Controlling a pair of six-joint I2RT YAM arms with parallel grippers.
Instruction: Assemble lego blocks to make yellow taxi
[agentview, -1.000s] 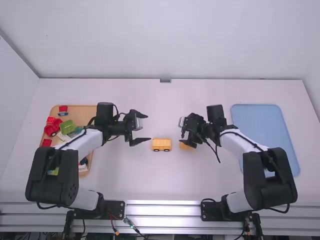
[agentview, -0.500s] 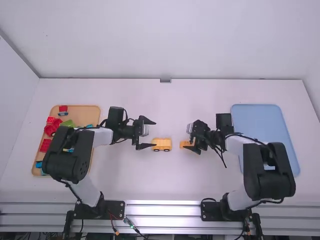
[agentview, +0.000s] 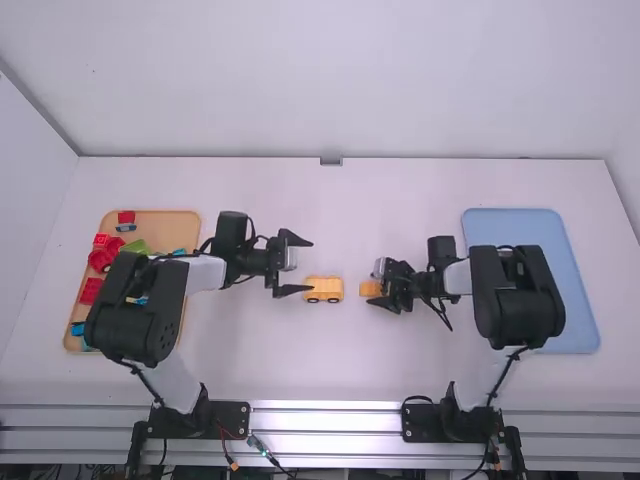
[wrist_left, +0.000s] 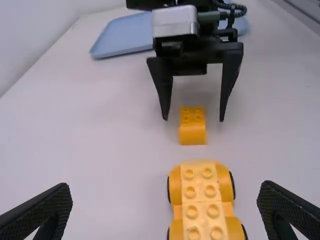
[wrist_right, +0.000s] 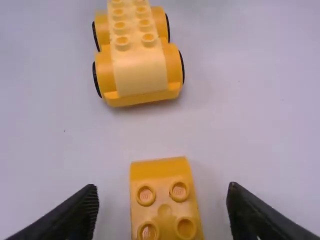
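Observation:
In the high view the yellow car base (agentview: 323, 289) stands mid-table, with my left gripper (agentview: 302, 265) open just left of it. My right gripper (agentview: 378, 286) is open around the orange-yellow block (agentview: 369, 288), right of the car base. From the left wrist, the car base (wrist_left: 202, 200) lies between my left gripper's (wrist_left: 165, 212) parted fingers, and the block (wrist_left: 192, 125) sits farther off between the right gripper's fingers. In the right wrist view the studded block (wrist_right: 165, 197) lies between my right gripper's (wrist_right: 162, 210) spread fingers, apart from the car base (wrist_right: 137, 65).
An orange tray (agentview: 165, 222) at the left holds several red, green and blue pieces, partly under the left arm. At the right lies a blue tray (agentview: 520, 228), with the right arm over its near-left part.
My left gripper has moved right to beside the car base, then kept nearly still. The right gripper has lowered and moved slightly toward the camera, its arm's elbow swinging left. Both grippers remain open.

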